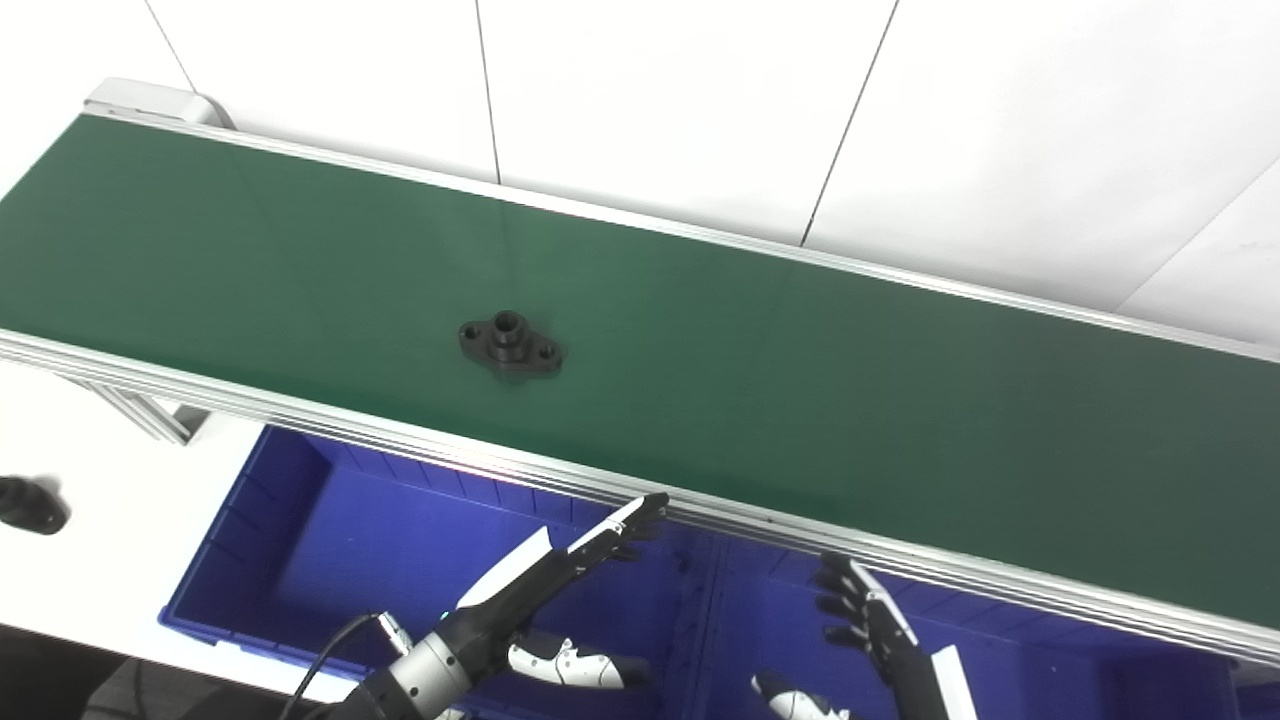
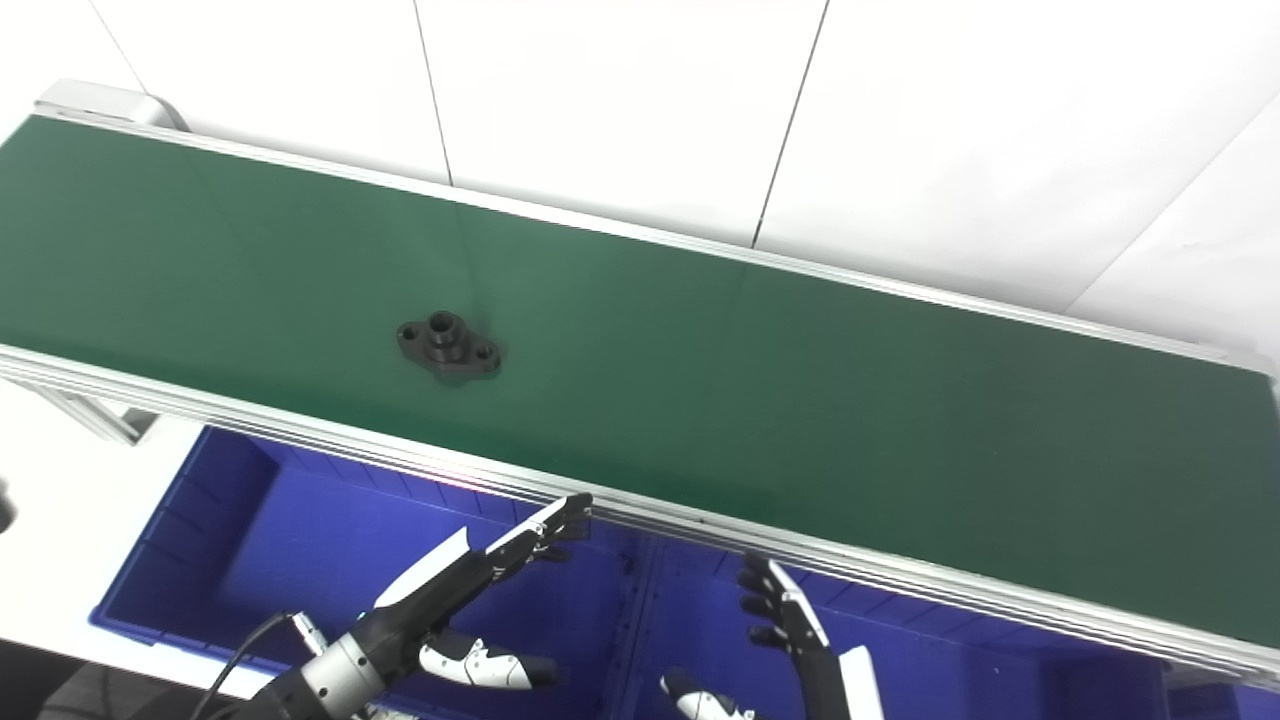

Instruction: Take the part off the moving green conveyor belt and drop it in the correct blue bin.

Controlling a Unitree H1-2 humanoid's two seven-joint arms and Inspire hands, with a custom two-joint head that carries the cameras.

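Note:
A black flanged part with a raised centre hub and two bolt holes lies flat on the green conveyor belt, left of the middle. My left hand hovers open over the left blue bin, fingers stretched toward the belt's near rail, well short of the part. Over the right blue bin my right hand is open too, fingers spread and pointing up. Neither hand holds anything.
The belt's aluminium rail runs along the near side just above both bins. A dark object rests on the white surface at the far left. White wall panels stand behind the belt.

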